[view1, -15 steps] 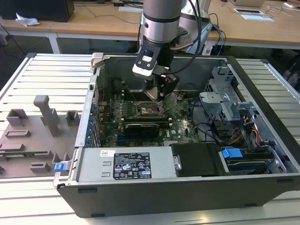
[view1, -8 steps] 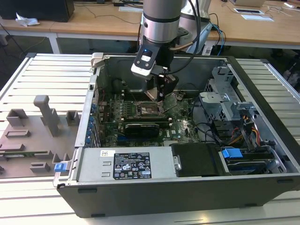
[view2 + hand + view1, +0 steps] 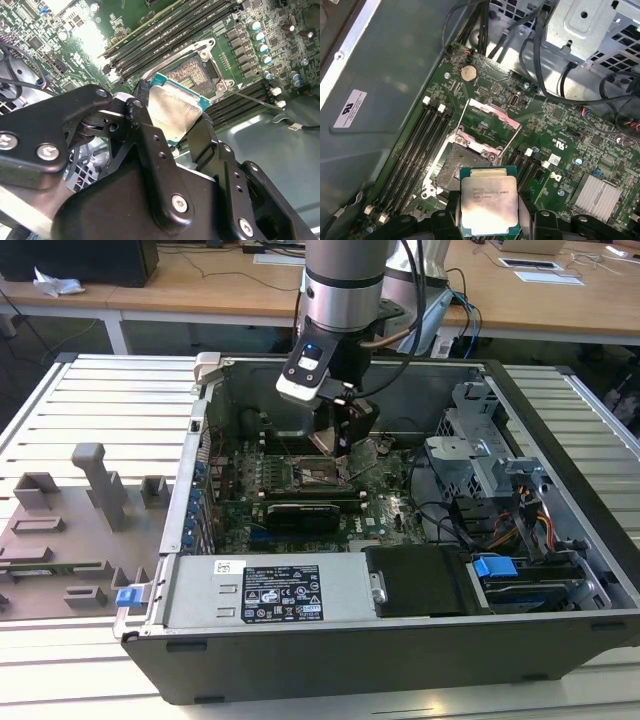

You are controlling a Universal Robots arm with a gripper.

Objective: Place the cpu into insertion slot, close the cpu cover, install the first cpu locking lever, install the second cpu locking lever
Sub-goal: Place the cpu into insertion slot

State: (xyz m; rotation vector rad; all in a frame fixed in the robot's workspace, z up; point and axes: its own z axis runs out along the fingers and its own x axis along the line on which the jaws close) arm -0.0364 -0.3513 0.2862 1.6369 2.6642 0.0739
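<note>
— State of the gripper [image 3: 490, 222]?

— Closed narrow on the cpu [image 3: 489, 200], pinching 2 opposite edges, silvery top facing the first wrist view.

— Where, relative to the insertion slot [image 3: 451, 169]?

— Above the board, near the slot and not seated in it. Looks apart from the pin field in both wrist views.

— And the cpu cover [image 3: 475, 145]?

— Swung up and open, standing between the slot and the coin battery [image 3: 468, 73]. Leaves the pins bare.

— Risks from here?

— Probably 3. Could bend pins if lowered askew; looks tilted against the board in the second wrist view. Could seat wrongly if turned off the slot's keying; cannot tell the corner marks. Might slip, with only thin edges in the grip.

— Anything in the way?

— Mind the memory slots [image 3: 417, 145] flanking the socket on both sides, perhaps close enough to catch a finger. Note also a thin metal lever [image 3: 250, 97] lying out beside the slot. Nothing from the black cables [image 3: 545, 65] under the drive cage [image 3: 590, 25], well apart from the slot. Same for the heatsink [image 3: 595, 195], off to one side.
</note>
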